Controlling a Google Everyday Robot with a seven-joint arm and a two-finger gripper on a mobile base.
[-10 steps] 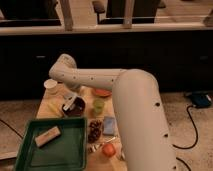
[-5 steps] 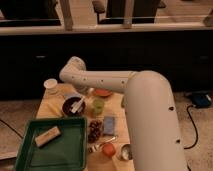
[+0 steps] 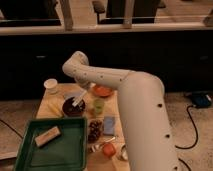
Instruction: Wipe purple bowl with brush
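Observation:
The purple bowl [image 3: 71, 107] sits on the wooden table [image 3: 50, 111], left of the small green cup [image 3: 98, 105]. The pale brush [image 3: 78, 101] stands tilted, its lower end inside the bowl and its upper end in my gripper [image 3: 81, 95]. The gripper hangs just above the bowl's right half and is shut on the brush. The white arm [image 3: 135, 100] bends over from the right, with its elbow above the table.
A green tray [image 3: 60, 150] with a tan block [image 3: 47, 136] lies at the front left. A white cup [image 3: 50, 85], an orange dish [image 3: 103, 91], a blue sponge [image 3: 109, 125], a dark cluster [image 3: 94, 130] and an orange fruit [image 3: 109, 149] crowd the table. A cable [image 3: 192, 127] runs along the floor at the right.
My gripper has moved a little to the right across the bowl with the brush in it. The elbow has shifted right as well.

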